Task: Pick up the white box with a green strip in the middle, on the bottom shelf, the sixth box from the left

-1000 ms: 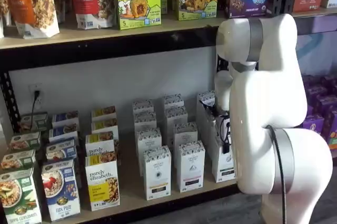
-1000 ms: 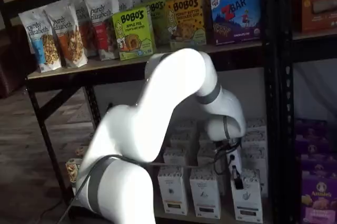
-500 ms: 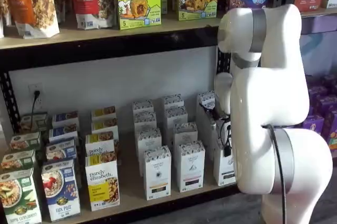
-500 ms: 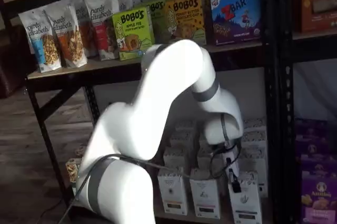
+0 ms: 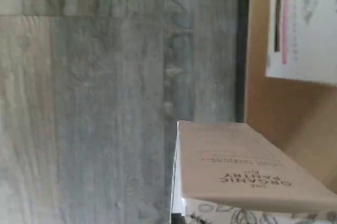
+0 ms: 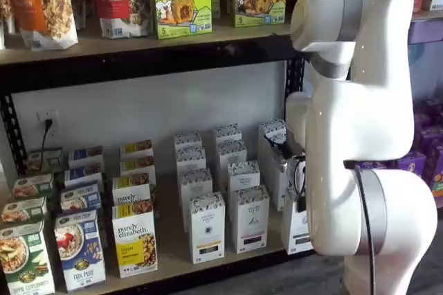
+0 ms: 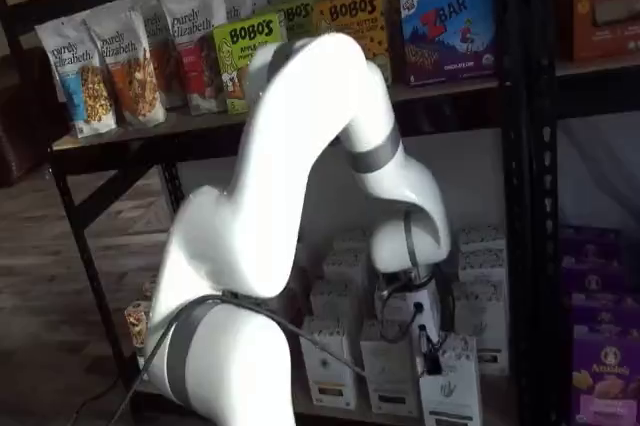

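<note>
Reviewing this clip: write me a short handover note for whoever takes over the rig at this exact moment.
Gripper: shut on the white box, fingers closed on its top.
White box: in both shelf views it is at the front edge of the bottom shelf, drawn forward of the other white cartons. The wrist view shows its end hanging out past the shelf rail, over the floor.
Done: box reached and gripped, pulled to the shelf front.
Left: bring it fully clear of the shelf. Whether its base has already lifted off the board cannot be told. Watch the neighbouring carton beside it while withdrawing.
</note>
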